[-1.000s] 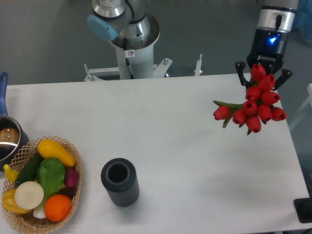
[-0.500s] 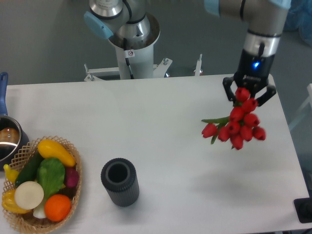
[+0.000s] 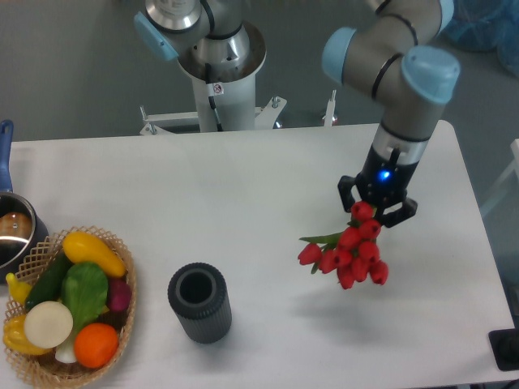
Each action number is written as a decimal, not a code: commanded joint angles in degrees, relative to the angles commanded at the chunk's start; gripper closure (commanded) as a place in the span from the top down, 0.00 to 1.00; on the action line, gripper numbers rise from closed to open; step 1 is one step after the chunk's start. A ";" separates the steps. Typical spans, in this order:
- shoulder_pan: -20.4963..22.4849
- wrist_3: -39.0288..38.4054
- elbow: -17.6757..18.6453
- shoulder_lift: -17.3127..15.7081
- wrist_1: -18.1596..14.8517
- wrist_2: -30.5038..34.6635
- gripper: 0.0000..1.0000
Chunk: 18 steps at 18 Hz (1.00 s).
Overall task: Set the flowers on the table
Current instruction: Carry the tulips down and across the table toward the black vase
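The flowers, a bunch of red tulip buds with a green leaf sticking out left, hang above the right half of the white table. My gripper is shut on the top of the bunch and holds it over the tabletop; a faint shadow lies on the table below it. The stems are hidden behind the buds and the gripper.
A dark ribbed cylindrical vase stands at the front middle. A wicker basket of vegetables sits at the front left. A pot is at the left edge. The arm's base is behind the table.
My gripper has moved with the flowers from the far right edge toward the front and left, and lower over the table.
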<state>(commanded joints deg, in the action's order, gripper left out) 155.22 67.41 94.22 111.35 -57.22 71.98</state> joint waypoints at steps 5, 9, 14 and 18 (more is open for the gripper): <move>-1.58 -0.35 0.44 2.02 0.00 0.17 0.26; -2.63 -0.53 0.44 2.90 0.00 0.17 0.26; -4.39 -0.62 0.53 4.92 0.09 0.17 0.26; -5.45 -0.79 0.18 5.98 0.18 -0.18 0.26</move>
<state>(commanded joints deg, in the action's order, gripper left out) 149.77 66.62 94.40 117.33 -57.04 71.81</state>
